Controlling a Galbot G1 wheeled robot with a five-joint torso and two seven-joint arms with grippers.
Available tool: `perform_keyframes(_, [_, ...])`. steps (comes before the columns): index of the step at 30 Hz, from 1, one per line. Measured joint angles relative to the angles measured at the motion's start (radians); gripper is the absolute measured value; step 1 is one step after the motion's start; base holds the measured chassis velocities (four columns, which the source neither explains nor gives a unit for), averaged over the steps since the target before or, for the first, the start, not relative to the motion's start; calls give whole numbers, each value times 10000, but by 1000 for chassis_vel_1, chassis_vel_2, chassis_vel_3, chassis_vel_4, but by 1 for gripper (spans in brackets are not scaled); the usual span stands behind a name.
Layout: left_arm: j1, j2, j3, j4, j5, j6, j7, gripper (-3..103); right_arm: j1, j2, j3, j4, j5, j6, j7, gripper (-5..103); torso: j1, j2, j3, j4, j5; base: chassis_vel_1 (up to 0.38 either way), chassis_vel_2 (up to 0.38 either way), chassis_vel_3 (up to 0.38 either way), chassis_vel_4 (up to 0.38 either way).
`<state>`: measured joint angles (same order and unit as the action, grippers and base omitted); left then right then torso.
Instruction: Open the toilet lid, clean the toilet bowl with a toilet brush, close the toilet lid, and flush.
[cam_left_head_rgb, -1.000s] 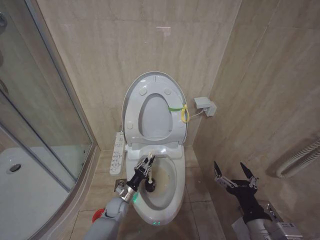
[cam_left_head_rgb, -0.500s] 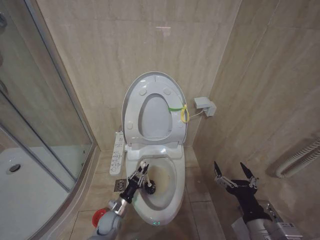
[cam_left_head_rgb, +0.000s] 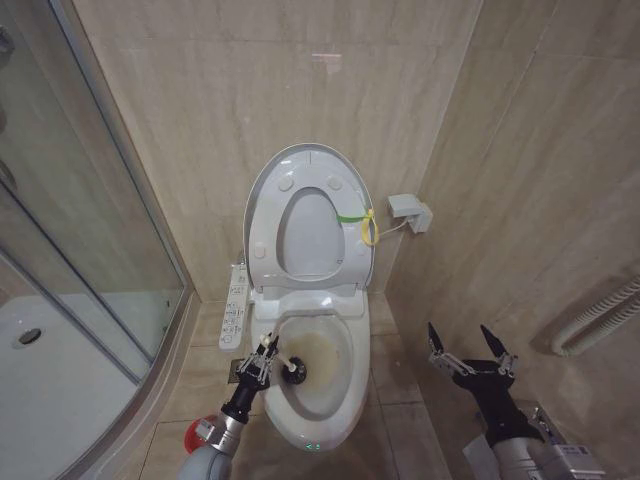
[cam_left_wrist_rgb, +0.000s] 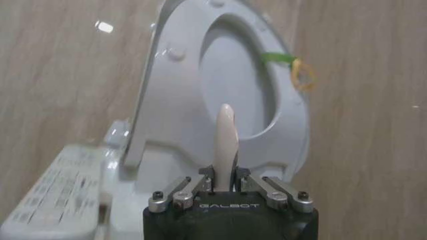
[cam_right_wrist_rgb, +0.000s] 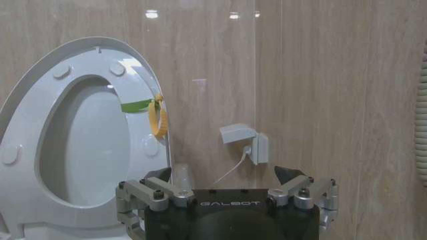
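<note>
Head view shows the left end effector (cam_left_head_rgb: 262, 357) at the left rim of the toilet bowl (cam_left_head_rgb: 325, 425), its fingers closed on the white handle of the toilet brush (cam_left_head_rgb: 285, 364). The handle runs from the end effector rightward and slightly down into the bowl, so the black bristle head lies just inside the rim, against the yellowish-brown stained inner wall. In the left wrist view the handle's end pokes up between the closed fingers (cam_left_wrist_rgb: 207, 181). The bowl holds the brush head and the stain, which spreads mostly to the right of the bristles, toward the middle; scrubbing looks under way. The toilet lid (cam_left_head_rgb: 275, 175) stands upright against the wall, the seat raised with it. The right end effector (cam_left_head_rgb: 470, 353) waits right of the toilet, fingers spread wide, holding nothing.
</note>
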<state>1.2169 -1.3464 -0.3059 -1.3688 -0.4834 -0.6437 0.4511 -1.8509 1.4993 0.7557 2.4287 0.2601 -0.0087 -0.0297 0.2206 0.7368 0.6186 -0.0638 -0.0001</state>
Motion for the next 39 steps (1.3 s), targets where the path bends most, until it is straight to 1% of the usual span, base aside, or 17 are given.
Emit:
perform_keyframes(2, [-272,-1,256,219,-485,190,-304,19,0,1,0,0,0,0,0,100,0,-1,0,-2,1,0,0,0,0])
perform_keyframes(3, [-272,-1,256,219,-485,190,-304,19,0,1,0,0,0,0,0,100,0,-1,0,-2,1,0,0,0,0])
perform_keyframes(5, [-646,-15,571,557,-853,362,-541,19,0,0,0,0,0,0,0,100,0,-1,0,-2,0,0,0,0,0])
perform_keyframes(9, [-1215,-100,963,1285,-801,386,-541,19,0,1,0,0,0,0,0,100,1,-1,1,-3,1,0,0,0,0])
perform_keyframes(10, [-1215,-100,963,1285,-801,386,-541,19,0,1,0,0,0,0,0,100,1,-1,1,-3,1,0,0,0,0])
perform_keyframes(14, [-1603,-184,1473,1870,-552,383,-411,19,0,0,0,0,0,0,0,100,1,-1,0,-1,2,0,0,0,0])
perform_keyframes(15, [-1676,-160,1624,1974,-505,368,-381,19,0,0,0,0,0,0,0,100,1,-1,0,3,4,0,0,0,0])
perform_keyframes(19, [-1830,-69,1876,2204,-344,355,-265,19,0,0,0,1,0,0,0,100,1,-1,0,2,3,0,0,0,0])
perform_keyframes(21, [-2034,52,2055,2578,-155,315,-88,19,0,0,0,0,0,0,0,100,0,0,-1,2,6,0,0,0,0])
perform_keyframes(23, [-2143,85,2062,2819,-130,290,-36,19,0,1,0,0,0,0,0,100,1,-1,0,2,3,0,0,0,0])
perform_keyframes(29, [-2364,125,2097,2806,-260,306,-63,19,0,1,0,0,0,0,0,100,1,-1,0,-1,0,0,0,0,0])
perform_keyframes(32, [-2614,123,2296,2326,-579,470,-288,19,0,0,0,0,0,0,0,100,1,-1,1,-6,-1,0,0,0,0])
perform_keyframes(36, [-2847,120,2604,2034,-722,611,-438,19,0,0,0,0,0,0,0,100,2,-1,1,-6,-1,0,0,0,0])
perform_keyframes(39, [-2943,-37,2668,2311,-657,603,-430,19,0,0,0,0,0,0,0,100,1,-1,1,-3,0,0,0,0,0])
